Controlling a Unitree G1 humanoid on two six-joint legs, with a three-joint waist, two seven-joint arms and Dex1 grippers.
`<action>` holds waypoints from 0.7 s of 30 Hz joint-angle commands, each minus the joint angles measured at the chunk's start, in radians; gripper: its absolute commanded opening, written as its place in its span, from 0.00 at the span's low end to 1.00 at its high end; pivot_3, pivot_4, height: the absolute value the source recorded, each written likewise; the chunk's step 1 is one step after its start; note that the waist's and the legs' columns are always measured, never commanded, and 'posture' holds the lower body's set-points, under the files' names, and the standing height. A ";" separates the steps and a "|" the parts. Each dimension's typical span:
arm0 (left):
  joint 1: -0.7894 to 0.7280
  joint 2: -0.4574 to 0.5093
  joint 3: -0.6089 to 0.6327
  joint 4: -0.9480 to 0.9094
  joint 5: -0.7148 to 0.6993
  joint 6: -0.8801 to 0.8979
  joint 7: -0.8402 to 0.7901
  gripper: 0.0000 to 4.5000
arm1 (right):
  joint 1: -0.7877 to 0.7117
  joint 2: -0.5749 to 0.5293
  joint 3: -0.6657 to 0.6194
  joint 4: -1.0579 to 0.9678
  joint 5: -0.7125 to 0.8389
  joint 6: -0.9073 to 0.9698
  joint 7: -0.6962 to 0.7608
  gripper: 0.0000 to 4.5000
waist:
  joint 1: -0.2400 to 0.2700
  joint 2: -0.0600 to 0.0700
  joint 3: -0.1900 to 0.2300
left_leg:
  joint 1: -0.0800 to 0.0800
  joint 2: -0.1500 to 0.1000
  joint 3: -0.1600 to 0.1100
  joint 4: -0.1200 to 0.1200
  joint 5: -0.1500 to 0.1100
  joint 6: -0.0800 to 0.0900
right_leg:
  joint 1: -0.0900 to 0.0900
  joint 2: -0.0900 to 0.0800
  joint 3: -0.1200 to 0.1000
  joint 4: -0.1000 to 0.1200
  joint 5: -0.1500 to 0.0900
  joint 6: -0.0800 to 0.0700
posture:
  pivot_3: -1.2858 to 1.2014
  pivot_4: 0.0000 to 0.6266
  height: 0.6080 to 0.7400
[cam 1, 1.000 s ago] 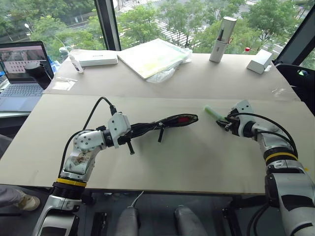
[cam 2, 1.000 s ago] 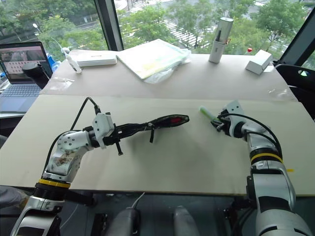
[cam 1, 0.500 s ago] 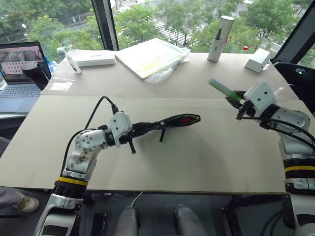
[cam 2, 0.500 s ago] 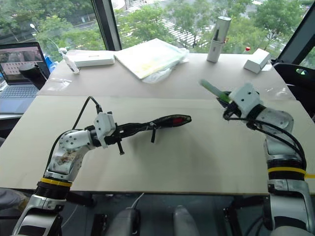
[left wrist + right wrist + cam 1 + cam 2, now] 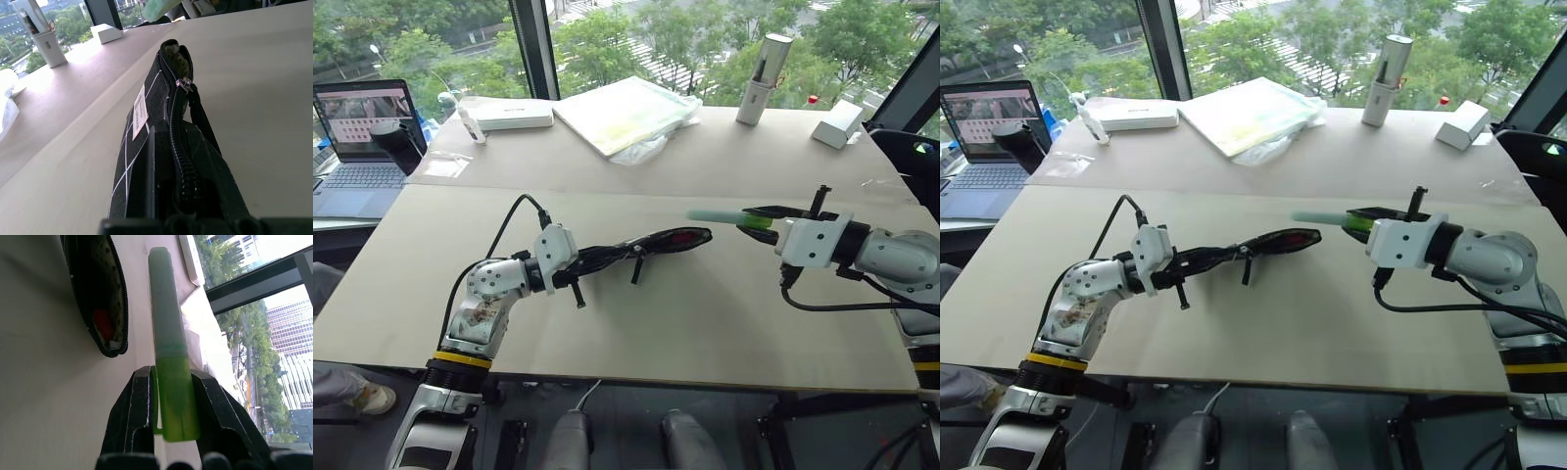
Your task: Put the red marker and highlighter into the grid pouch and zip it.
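Beige tabletop (image 5: 705,323) by the windows is carrying the work: the left gripper (image 5: 570,268), fingers fully closed, is pinching the grid pouch (image 5: 641,245) by one end, probably so its mouth gapes toward the other arm. Red marker (image 5: 103,325) is showing red inside that mouth, while the right gripper (image 5: 759,217) is clamping the highlighter (image 5: 724,217) by its cap, level and aiming at the opening, apparently for insertion.

— Arm construction?
— Silver-grey metal housings, rounded joint casings, a yellow band edged in black at each forearm base. Worn, scuffed finish on the left arm (image 5: 480,313).

— Wrists and cabling?
— White boxy wrist modules; black cables looped outside. Two black fingers on each gripper.
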 commanded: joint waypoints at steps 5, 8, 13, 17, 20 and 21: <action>-0.014 -0.002 0.012 -0.004 -0.002 -0.027 -0.008 0.00 | 0.057 -0.018 0.004 -0.056 -0.022 -0.097 -0.001 0.15 | 0.000 0.000 0.000 | 0.000 0.000 0.000 0.000 0.000 0.000 | 0.000 0.000 0.000 0.000 0.000 0.000 | 0.52 0.24 0.98; -0.014 -0.003 0.011 -0.007 -0.001 -0.026 -0.007 0.00 | 0.063 -0.006 0.027 -0.045 -0.055 -0.118 -0.013 0.15 | 0.000 0.000 0.000 | 0.000 0.000 0.000 0.000 0.000 0.000 | 0.000 0.000 0.000 0.000 0.000 0.000 | 0.52 0.24 0.98; -0.011 -0.001 0.012 -0.015 -0.002 -0.021 -0.007 0.00 | 0.026 0.017 0.062 -0.016 -0.096 -0.129 -0.024 0.15 | 0.000 0.000 0.000 | 0.000 0.000 0.000 0.000 0.000 0.000 | 0.000 0.000 0.000 0.000 0.000 0.000 | 0.52 0.24 0.98; -0.010 -0.002 0.010 -0.017 -0.001 -0.021 -0.007 0.00 | -0.027 0.042 0.094 0.020 -0.120 -0.138 -0.029 0.15 | 0.000 0.000 0.000 | 0.000 0.000 0.000 0.000 0.000 0.000 | 0.000 0.000 0.000 0.000 0.000 0.000 | 0.52 0.24 0.98; -0.010 -0.002 0.010 -0.020 0.001 -0.021 -0.004 0.00 | -0.064 0.052 0.096 0.039 -0.099 -0.128 -0.021 0.15 | 0.000 0.000 0.000 | 0.000 0.000 0.000 0.000 0.000 0.000 | 0.000 0.000 0.000 0.000 0.000 0.000 | 0.52 0.24 0.98; -0.009 -0.001 0.011 -0.021 0.001 -0.021 -0.003 0.00 | -0.069 0.048 0.090 0.047 -0.091 -0.133 -0.018 0.15 | 0.000 0.000 0.000 | 0.000 0.000 0.000 0.000 0.000 0.000 | 0.000 0.000 0.000 0.000 0.000 0.000 | 0.52 0.24 0.98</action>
